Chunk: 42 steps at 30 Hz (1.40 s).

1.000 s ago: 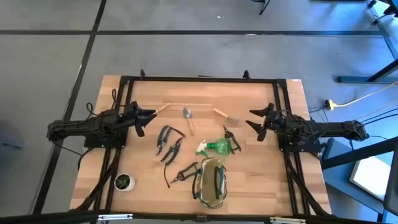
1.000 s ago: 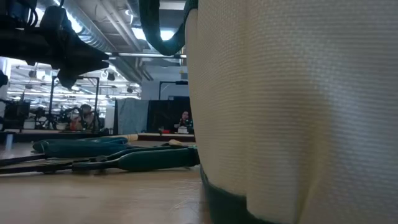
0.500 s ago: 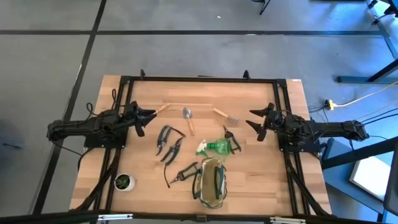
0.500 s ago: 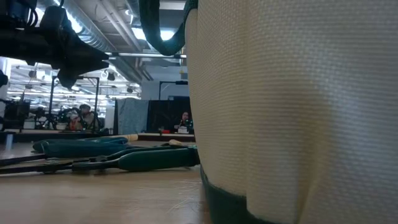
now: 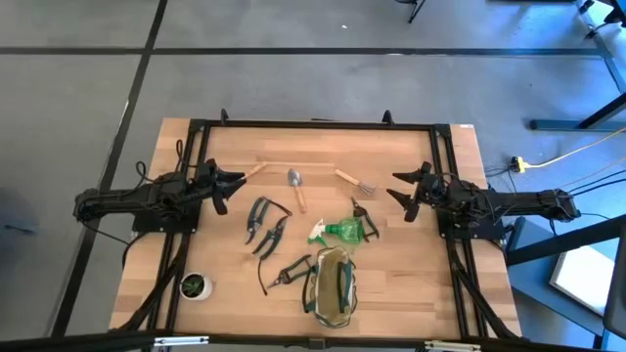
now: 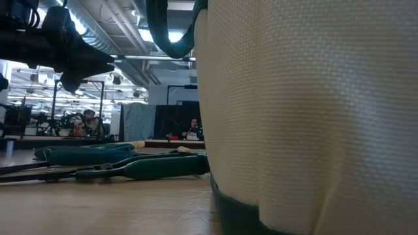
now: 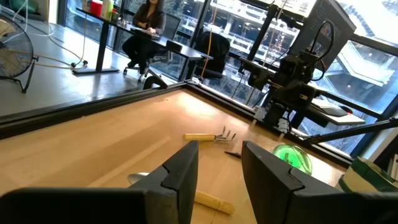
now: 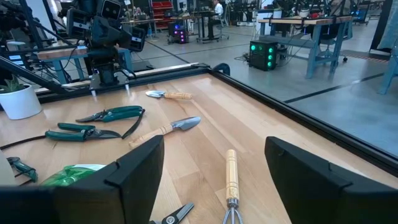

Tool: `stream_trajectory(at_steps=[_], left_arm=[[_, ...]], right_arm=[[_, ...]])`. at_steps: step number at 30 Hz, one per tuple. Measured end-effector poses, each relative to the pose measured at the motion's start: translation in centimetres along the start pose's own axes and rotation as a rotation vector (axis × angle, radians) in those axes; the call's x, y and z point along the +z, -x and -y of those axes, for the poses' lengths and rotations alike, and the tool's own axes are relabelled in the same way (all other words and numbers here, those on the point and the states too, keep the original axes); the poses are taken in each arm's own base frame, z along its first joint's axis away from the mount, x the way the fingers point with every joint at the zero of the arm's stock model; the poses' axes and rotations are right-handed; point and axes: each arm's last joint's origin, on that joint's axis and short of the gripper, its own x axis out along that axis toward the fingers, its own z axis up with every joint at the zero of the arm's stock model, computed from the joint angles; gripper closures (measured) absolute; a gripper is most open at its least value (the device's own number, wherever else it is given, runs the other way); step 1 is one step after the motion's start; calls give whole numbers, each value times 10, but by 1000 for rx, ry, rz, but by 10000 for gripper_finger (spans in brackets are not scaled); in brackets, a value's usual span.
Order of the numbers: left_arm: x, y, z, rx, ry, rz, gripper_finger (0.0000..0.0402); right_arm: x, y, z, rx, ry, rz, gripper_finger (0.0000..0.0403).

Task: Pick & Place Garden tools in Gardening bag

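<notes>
Shears [image 5: 266,224] lie between left hand [image 5: 231,188] and bag [image 5: 333,286].

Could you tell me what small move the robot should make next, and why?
Probably the right tool should reach toward the fork. Both tools are open and empty at the table's sides, every garden tool lies outside the bag, and the fork lies closest to the right tool, with bare wood around its handle. The left tool waits near a trowel.
</notes>
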Motion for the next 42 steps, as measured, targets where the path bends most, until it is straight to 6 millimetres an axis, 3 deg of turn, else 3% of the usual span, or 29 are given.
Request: stream_trajectory(at_steps=[26,29,36,40,42], left_arm=[[0,0,0,0,0,0,284],[0,0,0,0,0,0,284],[0,0,0,0,0,0,284],[0,0,0,0,-5,0,284],[0,0,0,10,-155,3,284]], right_arm=[[0,0,0,4,-14,0,121],[1,0,0,10,-167,12,121],[21,2,-2,106,-836,187,121],[28,4,-1,143,-986,252,121],[30,5,1,96,-1014,309,121]])
